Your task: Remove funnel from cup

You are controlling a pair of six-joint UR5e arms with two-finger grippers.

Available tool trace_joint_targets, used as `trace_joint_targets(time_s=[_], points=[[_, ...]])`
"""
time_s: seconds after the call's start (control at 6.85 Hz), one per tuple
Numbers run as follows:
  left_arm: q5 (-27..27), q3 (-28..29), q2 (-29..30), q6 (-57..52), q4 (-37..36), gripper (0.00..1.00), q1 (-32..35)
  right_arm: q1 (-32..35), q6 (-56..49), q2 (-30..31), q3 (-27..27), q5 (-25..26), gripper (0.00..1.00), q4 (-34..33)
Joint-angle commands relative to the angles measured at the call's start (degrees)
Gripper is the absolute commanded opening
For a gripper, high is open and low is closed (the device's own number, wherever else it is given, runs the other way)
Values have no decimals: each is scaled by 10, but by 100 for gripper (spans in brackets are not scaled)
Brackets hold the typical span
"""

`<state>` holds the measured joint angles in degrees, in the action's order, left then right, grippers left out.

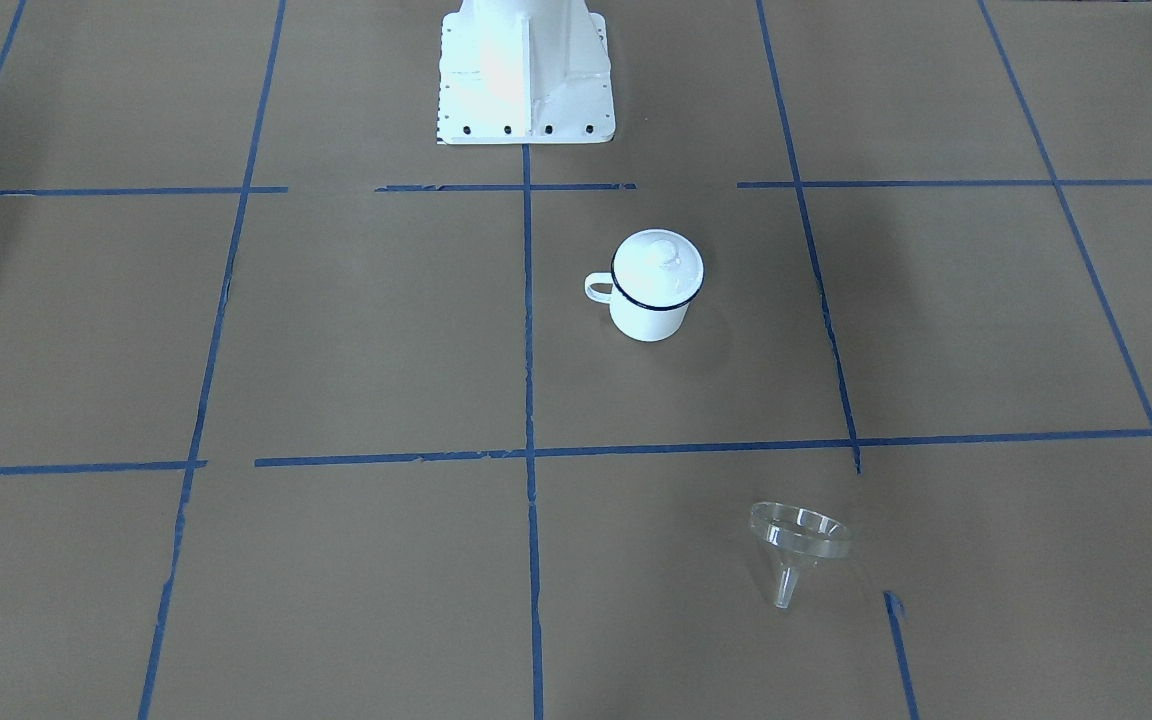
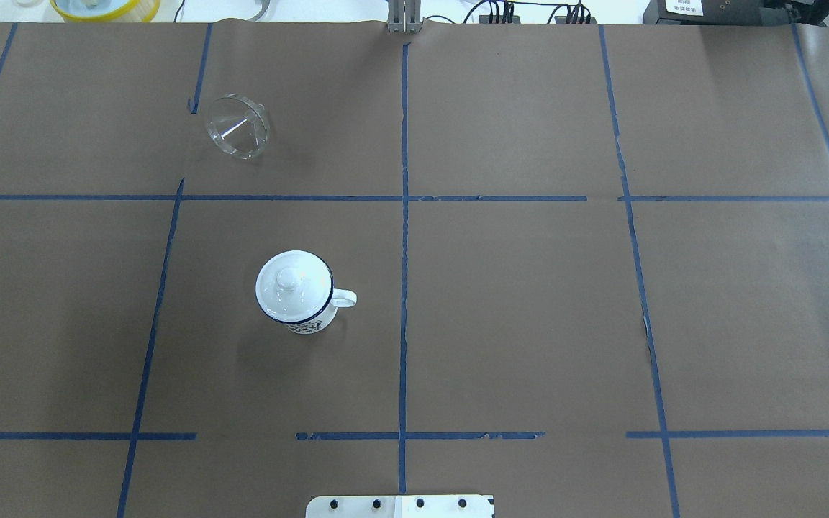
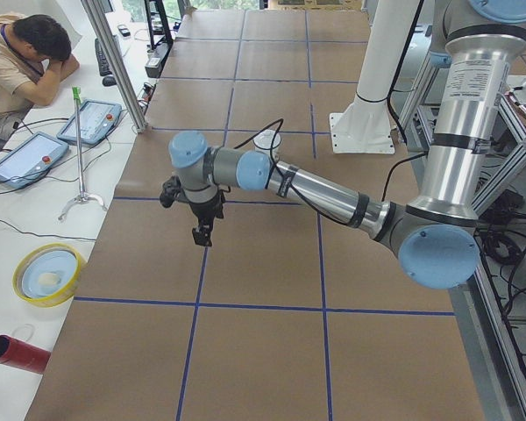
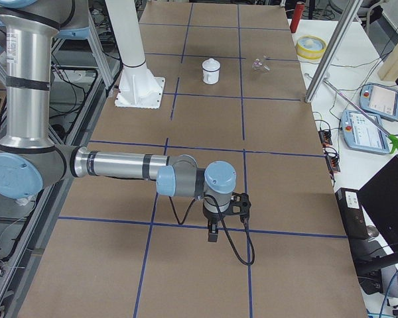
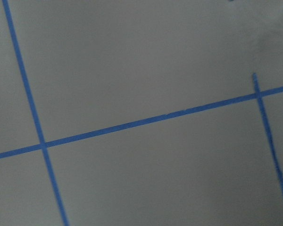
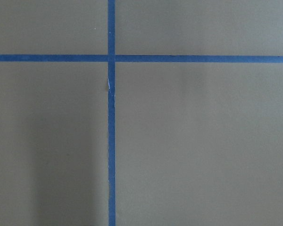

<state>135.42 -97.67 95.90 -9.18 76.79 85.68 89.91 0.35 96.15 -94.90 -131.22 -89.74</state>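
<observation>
The bench (image 2: 529, 324) is covered in brown paper, marked into large squares by blue tape lines (image 2: 404, 216). In the overhead view the robot's white base plate (image 2: 400, 506) sits at the 6 o'clock edge. The cup (image 1: 648, 318) stands upright on the paper, its handle pointing to 3 o'clock in that view. The funnel (image 2: 237, 126) lies tipped on its side at about 11 o'clock from the cup, well apart from it and near a tape line.
</observation>
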Motion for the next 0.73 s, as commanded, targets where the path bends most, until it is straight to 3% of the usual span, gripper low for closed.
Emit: trace_joint_targets(time_s=[0.0, 0.29, 0.58], points=[[3, 61, -74, -136, 16, 100, 69, 0, 0, 0, 0, 0, 100, 0], [0, 45, -75, -132, 14, 100, 72, 0, 0, 0, 0, 0, 100, 0], [-38, 47, -75, -133, 16, 100, 73, 0, 0, 0, 0, 0, 100, 0]])
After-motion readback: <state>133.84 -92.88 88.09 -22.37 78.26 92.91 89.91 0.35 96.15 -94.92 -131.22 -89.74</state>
